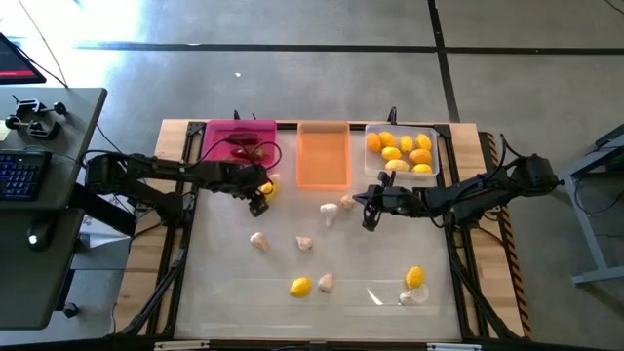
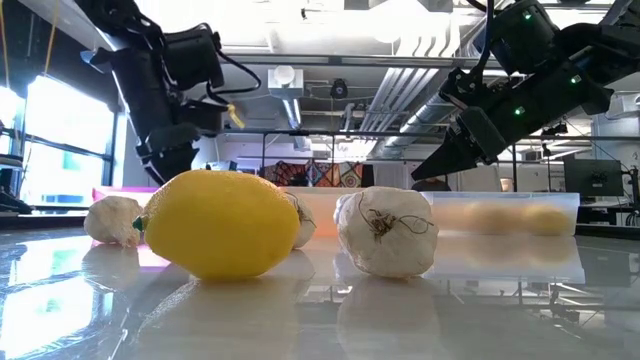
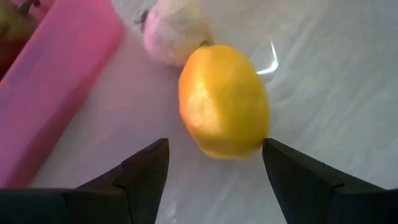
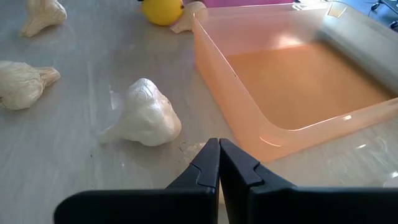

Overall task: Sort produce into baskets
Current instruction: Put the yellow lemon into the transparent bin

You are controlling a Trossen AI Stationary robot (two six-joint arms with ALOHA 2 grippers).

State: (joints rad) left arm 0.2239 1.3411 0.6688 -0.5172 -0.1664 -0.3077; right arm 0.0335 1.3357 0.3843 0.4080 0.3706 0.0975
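My left gripper is open beside the pink tray. In the left wrist view a yellow-orange lemon lies on the table just ahead of its spread fingertips, with a garlic bulb behind it. My right gripper is shut and empty, low over the table near the orange tray. A garlic bulb lies just ahead of it. The pink tray holds dark red chili peppers. The clear tray holds several lemons.
Loose on the table are garlic bulbs, three lemons and a clear plastic scrap near the front. The three trays stand side by side along the far edge. A desk with a keyboard stands to the left.
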